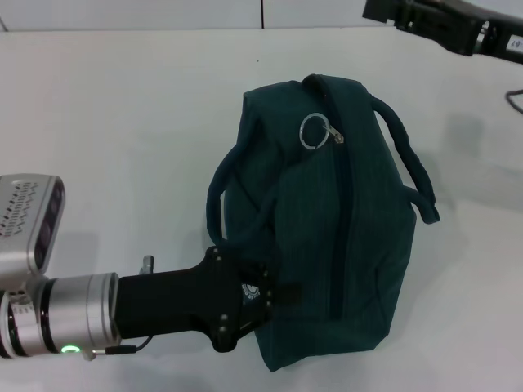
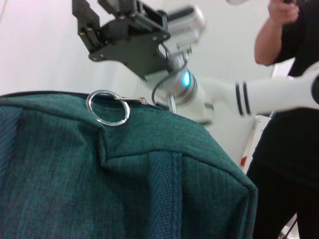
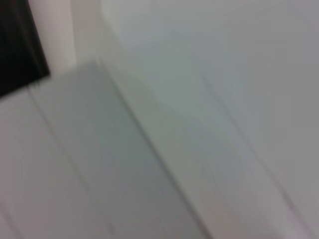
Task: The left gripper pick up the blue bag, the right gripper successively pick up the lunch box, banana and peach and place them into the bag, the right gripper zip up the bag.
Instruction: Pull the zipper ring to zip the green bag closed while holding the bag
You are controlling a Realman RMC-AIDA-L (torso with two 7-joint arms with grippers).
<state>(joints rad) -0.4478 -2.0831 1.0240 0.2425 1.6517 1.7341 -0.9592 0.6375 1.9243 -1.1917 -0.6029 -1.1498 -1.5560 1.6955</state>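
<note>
The blue bag [image 1: 335,229] lies on the white table [image 1: 122,122], its zip shut along the top and the metal ring pull [image 1: 313,131] at the far end. The ring also shows in the left wrist view [image 2: 107,107]. My left gripper [image 1: 265,296] is at the bag's near left side, shut on the bag by its handle strap. My right arm [image 1: 441,24] is raised at the far right, away from the bag; its gripper [image 2: 88,27] hangs above and beyond the ring, holding nothing. The lunch box, banana and peach are out of view.
A person in black [image 2: 291,124] stands beyond the table, behind the right arm. A dark cable [image 1: 515,102] loops from the right arm. The right wrist view shows blurred pale surfaces and a black shape at the top left.
</note>
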